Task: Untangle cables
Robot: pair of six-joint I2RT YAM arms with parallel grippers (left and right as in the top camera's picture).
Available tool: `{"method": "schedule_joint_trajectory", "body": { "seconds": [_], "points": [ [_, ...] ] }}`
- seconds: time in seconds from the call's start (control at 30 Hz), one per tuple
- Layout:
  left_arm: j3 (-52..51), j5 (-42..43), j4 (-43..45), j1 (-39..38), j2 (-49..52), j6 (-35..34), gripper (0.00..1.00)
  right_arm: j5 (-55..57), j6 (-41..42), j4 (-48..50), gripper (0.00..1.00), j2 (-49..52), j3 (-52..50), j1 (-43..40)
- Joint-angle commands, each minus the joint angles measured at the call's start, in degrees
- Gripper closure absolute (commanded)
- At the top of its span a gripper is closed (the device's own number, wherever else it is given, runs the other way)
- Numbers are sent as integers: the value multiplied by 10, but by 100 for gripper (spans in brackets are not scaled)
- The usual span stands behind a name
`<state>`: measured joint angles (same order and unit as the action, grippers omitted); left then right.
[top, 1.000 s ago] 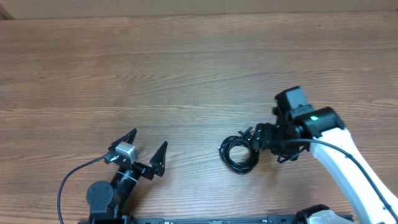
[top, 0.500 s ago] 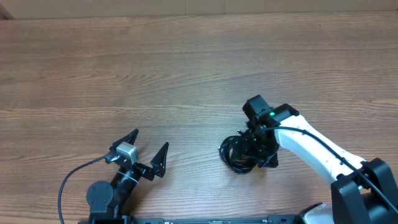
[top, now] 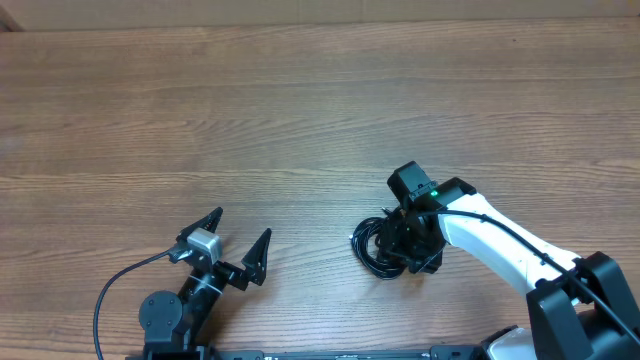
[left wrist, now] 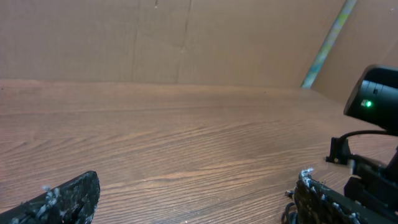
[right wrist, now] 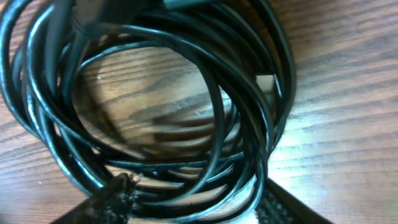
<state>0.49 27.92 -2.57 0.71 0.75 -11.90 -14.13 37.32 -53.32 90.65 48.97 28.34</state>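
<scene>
**Base:** What do you have in view?

**Me:** From overhead, a wood-grain desk [top: 300, 110] fills my screen. My right arm [top: 500, 245], the white one, reaches in from the lower right corner towards the middle. My left arm [top: 170, 310] sits low at the lower left edge, well apart from the work.

**Base:** And the claws?

**Me:** My left claw [top: 240, 223] is spread wide and holds nothing. On its wrist camera I see only bare desk between the two fingers [left wrist: 62, 199]. My right claw [top: 405, 245] is down on the cables [top: 376, 248], with its body covering the right side of the coil from above.

**Base:** Is it gripping?

**Me:** I can't tell. On the right wrist camera the two fingertips [right wrist: 118, 193] stand partly apart at the bottom of the view. Several strands of the coil's near edge run between them. The left tip looks to be touching the strands, but I can't see whether they are pinched.

**Base:** Where exactly is the bundle?

**Me:** The cables [right wrist: 249, 106] lie flat on the desk, right of centre and near the front edge. They are wound together in one small, round black coil, and wood shows through the middle of it. No strand is pulled out long.

**Base:** Anything smaller?

**Me:** A green light [top: 435, 189] glows on the right wrist.
</scene>
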Motion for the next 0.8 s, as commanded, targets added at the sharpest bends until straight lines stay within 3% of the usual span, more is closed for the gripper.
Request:
{"method": "schedule_joint_trajectory", "body": {
  "seconds": [0.0,0.2,0.27,0.5,0.6,0.67,0.77],
  "points": [
    [-2,11,0,-4,-4,-6,1,5,6,20,41,1,-25,3],
    [-2,11,1,-4,-4,-5,0,-8,13,53,85,1,-18,3],
    [-2,11,1,-4,-4,-6,0,-19,12,47,94,1,0,3],
    [-2,21,1,-4,-4,-7,1,-131,-80,-62,96,1,171,3],
    [-2,79,10,-4,-4,-63,1,-201,-139,-99,96,1,240,3],
    [-2,91,52,-4,-4,-95,0,-220,-151,-104,96,1,268,3],
    [-2,92,196,-4,-4,-142,0,-214,-151,-50,89,1,276,3]
  ]
}}
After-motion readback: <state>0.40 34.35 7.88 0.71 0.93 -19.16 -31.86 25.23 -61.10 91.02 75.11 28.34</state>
